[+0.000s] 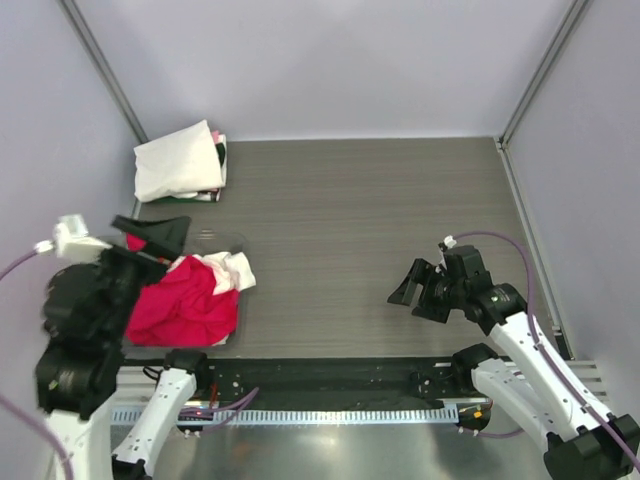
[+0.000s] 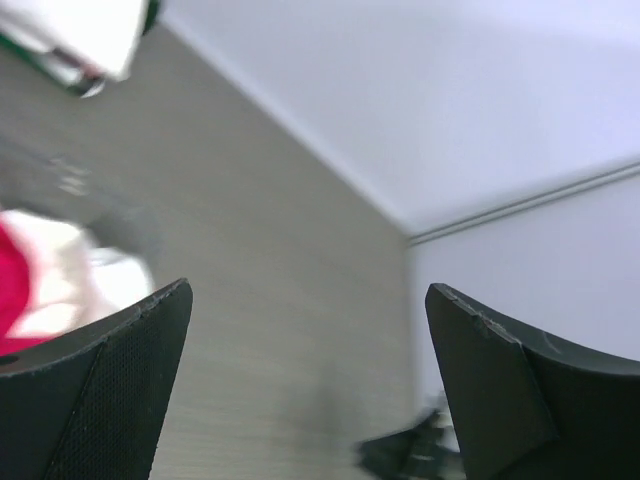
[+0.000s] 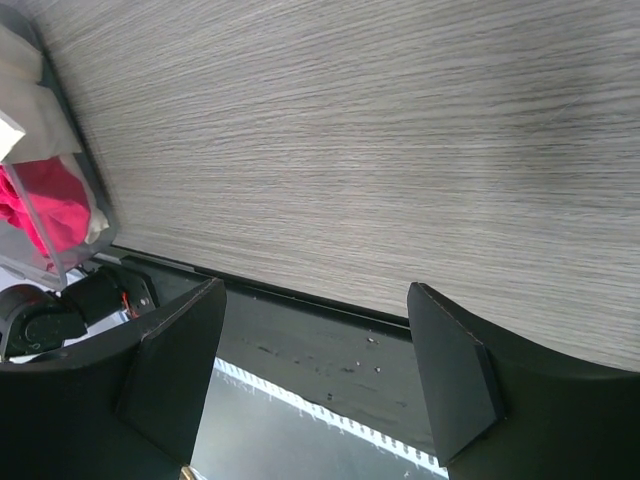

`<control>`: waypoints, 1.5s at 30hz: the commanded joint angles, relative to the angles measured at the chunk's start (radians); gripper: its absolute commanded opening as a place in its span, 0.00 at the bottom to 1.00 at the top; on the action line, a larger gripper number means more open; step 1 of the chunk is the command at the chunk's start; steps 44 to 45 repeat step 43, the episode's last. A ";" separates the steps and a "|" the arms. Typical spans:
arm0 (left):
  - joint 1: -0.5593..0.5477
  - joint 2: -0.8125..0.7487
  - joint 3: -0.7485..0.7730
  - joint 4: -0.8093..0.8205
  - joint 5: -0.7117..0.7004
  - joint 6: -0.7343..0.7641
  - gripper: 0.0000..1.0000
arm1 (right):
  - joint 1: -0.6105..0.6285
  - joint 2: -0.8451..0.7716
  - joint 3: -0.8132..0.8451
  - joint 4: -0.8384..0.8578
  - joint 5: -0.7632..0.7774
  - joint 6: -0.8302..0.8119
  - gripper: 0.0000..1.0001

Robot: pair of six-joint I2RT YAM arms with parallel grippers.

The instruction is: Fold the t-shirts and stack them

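Observation:
A folded cream-white t-shirt (image 1: 176, 160) lies at the back left on other folded cloth with a dark green edge (image 1: 221, 156); the stack also shows in the left wrist view (image 2: 85, 35). A crumpled red-magenta t-shirt (image 1: 183, 306) and a pale shirt (image 1: 233, 268) sit in the clear bin (image 1: 228, 238) at the near left. My left gripper (image 1: 165, 237) hangs open and empty above the bin's back edge (image 2: 308, 290). My right gripper (image 1: 415, 295) is open and empty over the table's near right part (image 3: 315, 290). The red shirt also shows in the right wrist view (image 3: 45, 205).
The grey wood-grain table (image 1: 360, 220) has walls at the back and both sides. A black rail (image 1: 330, 385) runs along the near edge between the arm bases. The right gripper shows blurred low in the left wrist view (image 2: 410, 455).

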 commanded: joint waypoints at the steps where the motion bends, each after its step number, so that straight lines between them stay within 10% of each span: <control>1: -0.003 0.013 0.255 -0.050 0.026 -0.261 1.00 | 0.005 0.031 -0.007 0.020 0.017 0.000 0.80; 6: -0.002 0.247 0.885 -0.469 -0.077 -0.373 1.00 | 0.005 0.064 -0.018 0.044 0.043 -0.008 0.79; 10: -0.002 0.343 1.058 -0.489 -0.077 -0.455 1.00 | 0.006 0.099 -0.047 0.078 0.060 -0.013 0.80; 26: -0.002 0.303 0.886 -0.065 0.000 -0.504 1.00 | 0.006 0.200 -0.025 0.150 0.062 0.035 0.79; 45: 0.004 0.214 0.672 0.022 0.041 -0.558 1.00 | 0.006 0.165 -0.065 0.169 0.058 0.046 0.80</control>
